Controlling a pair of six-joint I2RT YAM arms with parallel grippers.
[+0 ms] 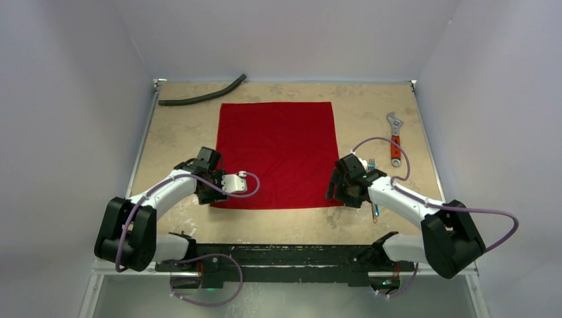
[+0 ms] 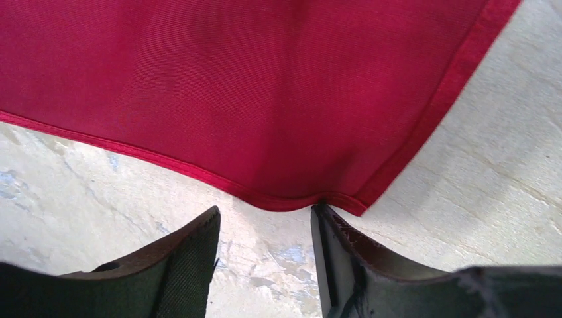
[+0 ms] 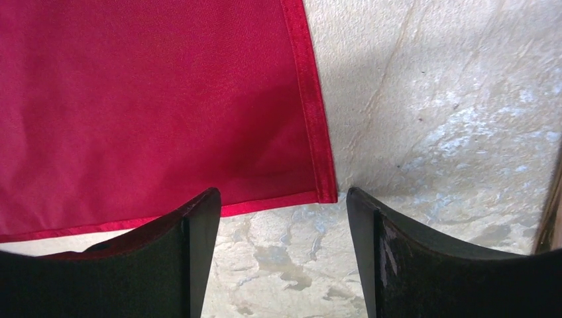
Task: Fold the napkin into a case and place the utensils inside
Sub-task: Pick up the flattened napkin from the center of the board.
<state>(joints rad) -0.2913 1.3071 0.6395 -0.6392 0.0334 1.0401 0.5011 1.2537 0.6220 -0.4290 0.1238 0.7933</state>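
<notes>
The red napkin (image 1: pixel 277 154) lies spread flat as a square in the middle of the table. My left gripper (image 1: pixel 213 197) sits low at its near left corner. In the left wrist view that gripper (image 2: pixel 265 218) is open over bare table, and its right fingertip (image 2: pixel 331 222) touches the hem by the napkin corner (image 2: pixel 351 204). My right gripper (image 1: pixel 337 193) is at the near right corner, open (image 3: pixel 281 195), with the napkin corner (image 3: pixel 325 192) just beyond the gap. Its left finger (image 3: pixel 192 238) overlaps the near hem. The utensils (image 1: pixel 375 211) lie mostly hidden under the right arm.
An orange-handled wrench (image 1: pixel 395 138) lies at the right side of the table. A black curved hose (image 1: pixel 202 96) rests along the far left edge. Grey walls enclose the tabletop (image 1: pixel 179 139) on three sides.
</notes>
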